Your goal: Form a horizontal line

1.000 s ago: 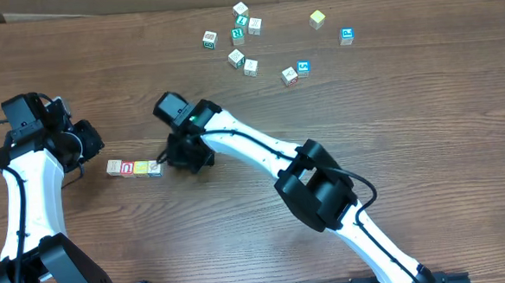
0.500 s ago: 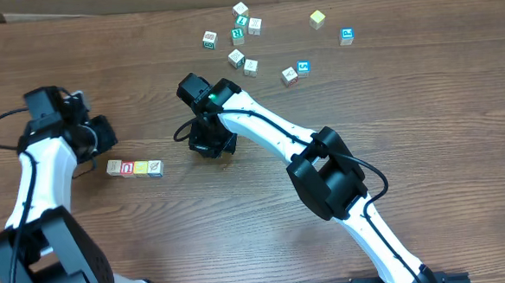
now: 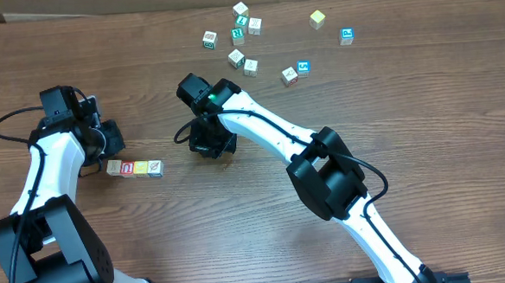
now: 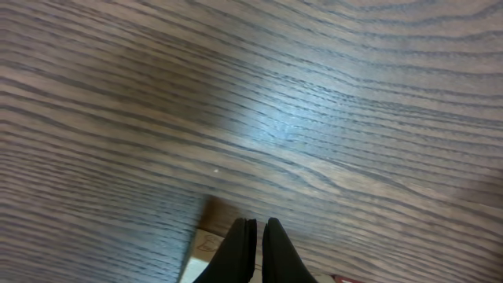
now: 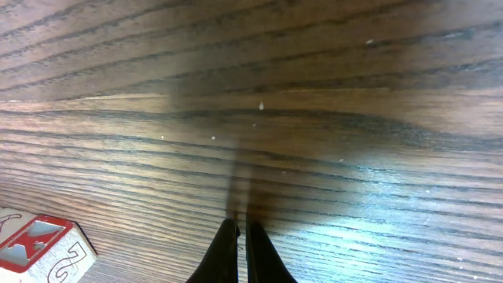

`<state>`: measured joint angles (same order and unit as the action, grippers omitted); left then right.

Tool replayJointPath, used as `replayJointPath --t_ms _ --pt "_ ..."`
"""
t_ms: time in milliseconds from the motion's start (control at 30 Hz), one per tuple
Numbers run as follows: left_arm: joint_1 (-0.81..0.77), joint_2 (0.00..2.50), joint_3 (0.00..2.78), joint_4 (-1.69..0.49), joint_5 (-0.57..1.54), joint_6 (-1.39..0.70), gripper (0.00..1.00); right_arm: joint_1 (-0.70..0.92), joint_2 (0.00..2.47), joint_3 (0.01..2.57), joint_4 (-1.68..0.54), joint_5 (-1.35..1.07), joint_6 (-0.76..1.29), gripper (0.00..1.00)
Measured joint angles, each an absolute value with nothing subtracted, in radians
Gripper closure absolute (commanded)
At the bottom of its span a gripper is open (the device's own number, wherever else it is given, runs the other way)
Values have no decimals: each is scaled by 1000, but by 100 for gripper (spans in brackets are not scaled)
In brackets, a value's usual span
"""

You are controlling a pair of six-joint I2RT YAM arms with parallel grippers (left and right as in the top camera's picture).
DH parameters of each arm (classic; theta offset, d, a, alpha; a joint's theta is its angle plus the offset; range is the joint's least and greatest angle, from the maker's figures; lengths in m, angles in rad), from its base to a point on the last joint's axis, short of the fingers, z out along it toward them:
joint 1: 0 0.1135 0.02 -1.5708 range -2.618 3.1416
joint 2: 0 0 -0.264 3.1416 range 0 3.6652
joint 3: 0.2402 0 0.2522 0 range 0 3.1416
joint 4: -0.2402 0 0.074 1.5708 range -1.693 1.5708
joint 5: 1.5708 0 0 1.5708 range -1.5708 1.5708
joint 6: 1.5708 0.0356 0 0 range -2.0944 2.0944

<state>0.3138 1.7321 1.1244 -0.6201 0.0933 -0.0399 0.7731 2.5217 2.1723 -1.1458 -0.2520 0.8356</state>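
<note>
Both pressed together, empty | left gripper (image 4: 257,222) beside block row (image 3: 134,168) | right gripper (image 5: 238,222) apart

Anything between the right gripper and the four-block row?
Nothing. In the overhead view, only a bare stretch of table separates the right gripper from the four-block row.

Wood-grain table (image 3: 425,132). Left side: row of four blocks (image 3: 134,168), touching end to end. Far side, centre to right: eleven loose blocks (image 3: 250,67), scattered, including a yellow-green block (image 3: 317,18) and a blue block (image 3: 346,35).
</note>
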Motion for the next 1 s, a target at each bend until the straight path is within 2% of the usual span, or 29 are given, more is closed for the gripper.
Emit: replayJointPath --t_ms 300,567,1000 --pt "314 1752 1125 -583 76 -18 96 773 2522 2173 -1152 -249 834 96" --pt "314 1866 1124 -579 73 -18 96 773 2520 2173 -1168 -247 834 96" --pt "314 1872 1124 -574 73 -15 96 773 2520 2173 -1171 -247 833 96"
